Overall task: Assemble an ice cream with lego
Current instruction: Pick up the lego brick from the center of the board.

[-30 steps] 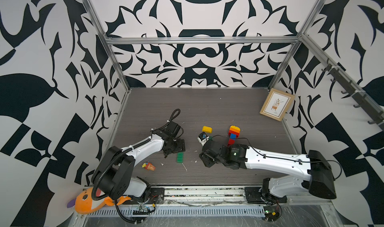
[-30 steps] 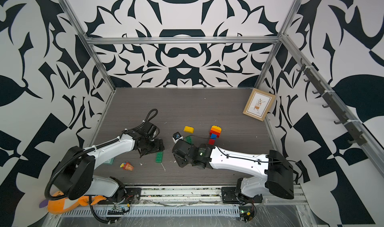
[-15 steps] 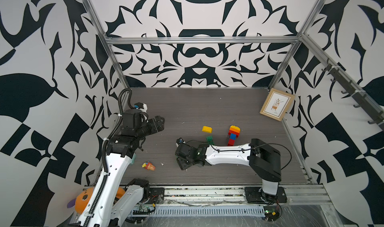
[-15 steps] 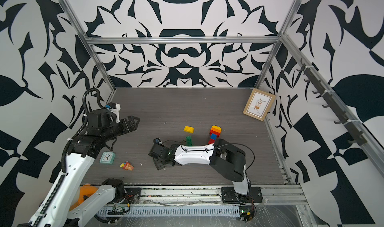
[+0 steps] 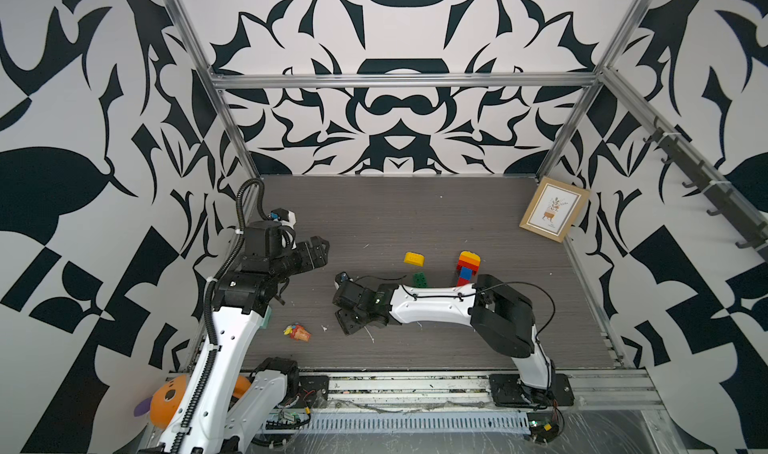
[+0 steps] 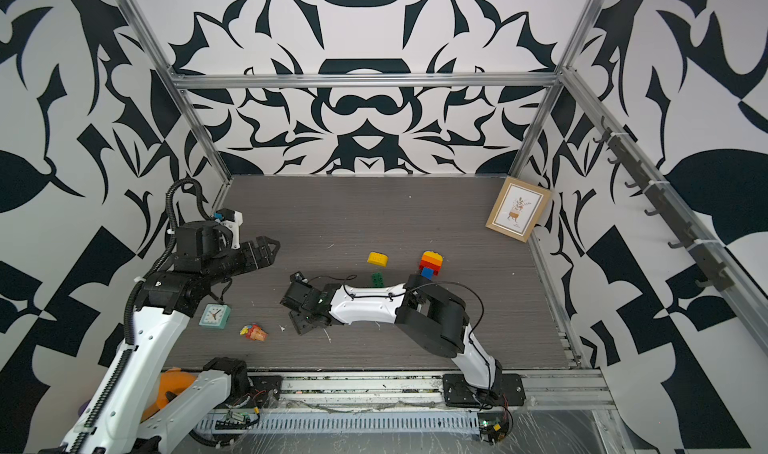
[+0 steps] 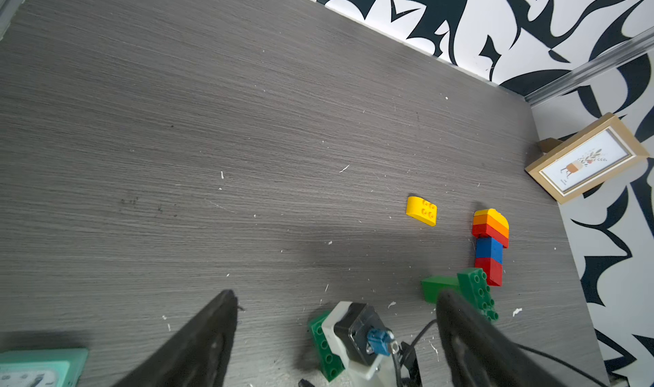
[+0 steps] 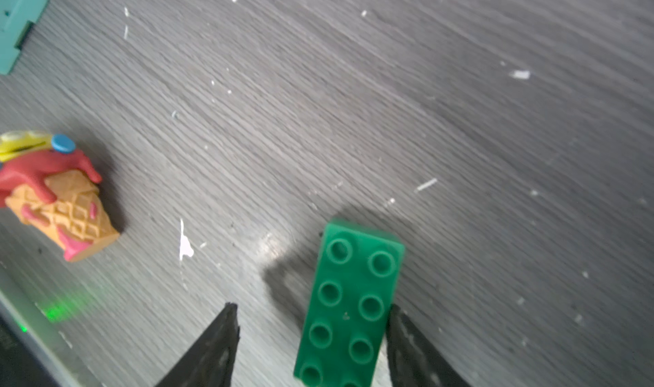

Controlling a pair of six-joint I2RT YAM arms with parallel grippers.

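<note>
A long green brick lies flat on the table, studs up, between the spread fingers of the right gripper. One finger sits at the brick's edge and the other stands clear of it, so the jaws are released and clamp nothing. In both top views this gripper is low over the table's near middle, and its wrist hides the brick. Farther back, more green lego lies just beside the arm's forearm, touching or nearly touching the red foot of a stack. That stack runs yellow dome, orange, red, blue, red. A loose yellow brick, rounded on one side, lies apart from the stack on the side of the left arm. The left gripper hangs raised near the left wall, its jaws wide apart and empty in its wrist view. A toy cone lies near the front edge, between the two arms. A teal clock stands just beside the left arm. A picture frame leans in the far right corner. An orange plush sits off the table by the left arm's base.
</note>
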